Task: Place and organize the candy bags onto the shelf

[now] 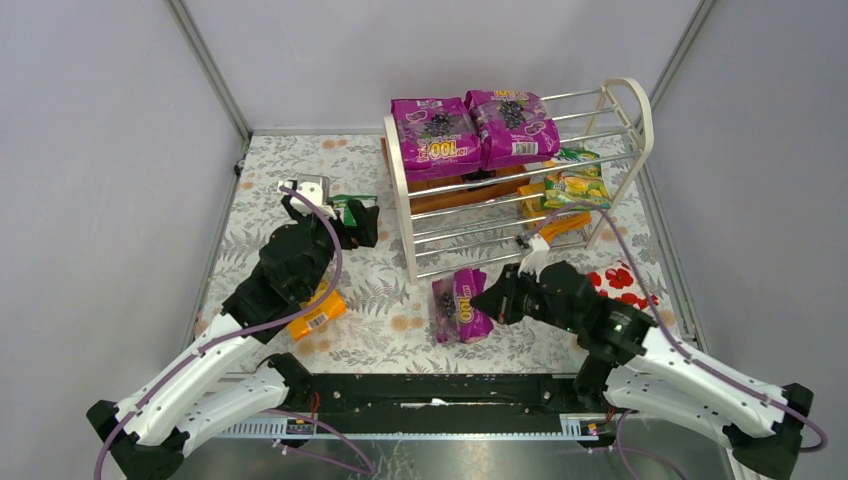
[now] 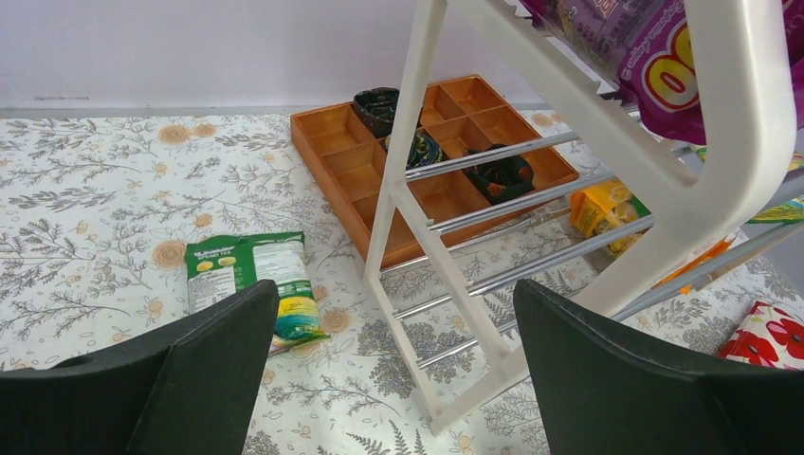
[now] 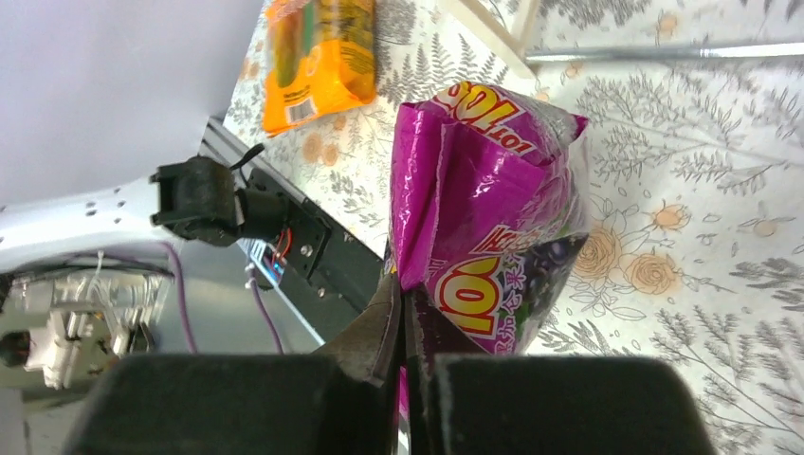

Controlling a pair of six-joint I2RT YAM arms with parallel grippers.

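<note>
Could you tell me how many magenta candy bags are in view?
3: left bag and right bag on the shelf's top tier; third bag before the shelf, pinched by the right gripper. None seems hidden.

Brown compartment tray (image 2: 332,128) ahead of left jaws, dark bundles (image 2: 500,175) in 3 slots; red-white pkg (image 2: 770,336) off to right.

The tablecloth (image 1: 390,330) is grey-flowered, the shelf (image 1: 402,200) white, three bags (image 3: 493,218) magenta.

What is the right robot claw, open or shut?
Shut. The right gripper is clamped on the edge of the magenta candy bag, no gap between its jaws.
</note>
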